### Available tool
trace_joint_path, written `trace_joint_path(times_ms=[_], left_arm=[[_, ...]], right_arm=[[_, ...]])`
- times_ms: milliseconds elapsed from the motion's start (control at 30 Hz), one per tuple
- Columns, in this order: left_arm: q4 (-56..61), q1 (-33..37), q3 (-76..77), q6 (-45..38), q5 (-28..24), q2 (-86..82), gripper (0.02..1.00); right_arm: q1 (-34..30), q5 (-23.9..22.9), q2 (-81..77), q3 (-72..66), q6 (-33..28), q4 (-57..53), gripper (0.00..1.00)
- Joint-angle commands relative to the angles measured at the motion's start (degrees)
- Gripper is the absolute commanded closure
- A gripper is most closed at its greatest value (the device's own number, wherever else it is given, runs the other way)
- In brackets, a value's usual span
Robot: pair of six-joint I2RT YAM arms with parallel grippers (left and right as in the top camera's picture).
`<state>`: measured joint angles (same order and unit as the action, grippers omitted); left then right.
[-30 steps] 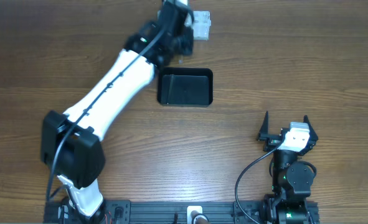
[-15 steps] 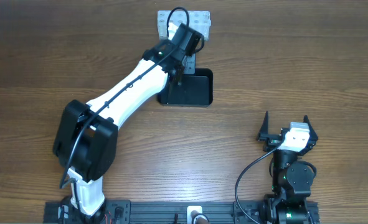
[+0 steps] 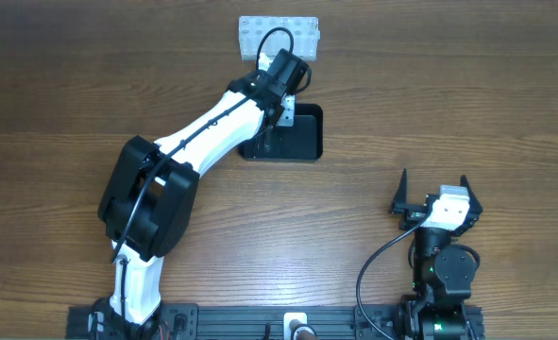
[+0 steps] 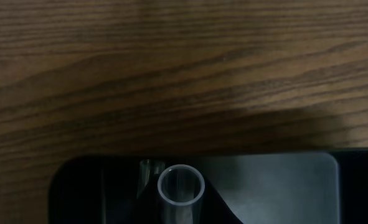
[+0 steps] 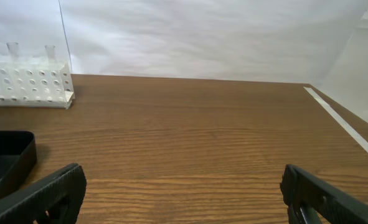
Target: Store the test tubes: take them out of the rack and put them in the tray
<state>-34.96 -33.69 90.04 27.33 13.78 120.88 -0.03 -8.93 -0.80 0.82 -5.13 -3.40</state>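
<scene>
In the left wrist view a clear test tube (image 4: 181, 186) points its open rim at the camera, and my left gripper (image 4: 182, 210) is shut on it. It hangs over the black tray (image 4: 277, 180), near the tray's far edge. A second clear rim (image 4: 149, 167) shows just beside it, and I cannot tell whether it lies in the tray. From above, the left gripper (image 3: 279, 106) is over the tray (image 3: 302, 142), just below the white rack (image 3: 279, 36). The rack (image 5: 27, 84) holds two upright tubes (image 5: 48, 52). My right gripper (image 3: 434, 194) stands open near its base, holding nothing.
The left arm's white link (image 3: 203, 142) crosses the table diagonally from lower left toward the tray. Bare wooden tabletop (image 3: 448, 94) lies right of the tray and rack. A white wall (image 5: 202, 31) stands behind the table's far edge.
The left arm pulled back from the rack toward the tray, bringing a test tube with it. The rack is now uncovered. The right arm has not moved.
</scene>
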Motion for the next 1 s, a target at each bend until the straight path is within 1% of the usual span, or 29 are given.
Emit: trace_joint_path(times_ms=[33, 400, 833, 1000], left_arm=[[-1.16, -0.28, -0.26, 0.79, -1.01, 0.96, 0.939], [-4.42, -0.72, -0.26, 0.83, -3.89, 0.96, 0.912], [-7.93, -0.92, -0.26, 0.83, -3.37, 0.96, 0.869], [-7.98, -0.92, -0.26, 1.66, -1.46, 0.96, 0.873]], right_arm=[[-0.31, 0.09, 0.52, -0.52, -0.28, 0.00, 0.009], [-0.31, 0.09, 0.52, -0.52, -0.28, 0.00, 0.009], [-0.31, 0.09, 0.52, -0.52, -0.28, 0.00, 0.007], [-0.31, 0.09, 0.52, -0.52, -0.28, 0.00, 0.007]])
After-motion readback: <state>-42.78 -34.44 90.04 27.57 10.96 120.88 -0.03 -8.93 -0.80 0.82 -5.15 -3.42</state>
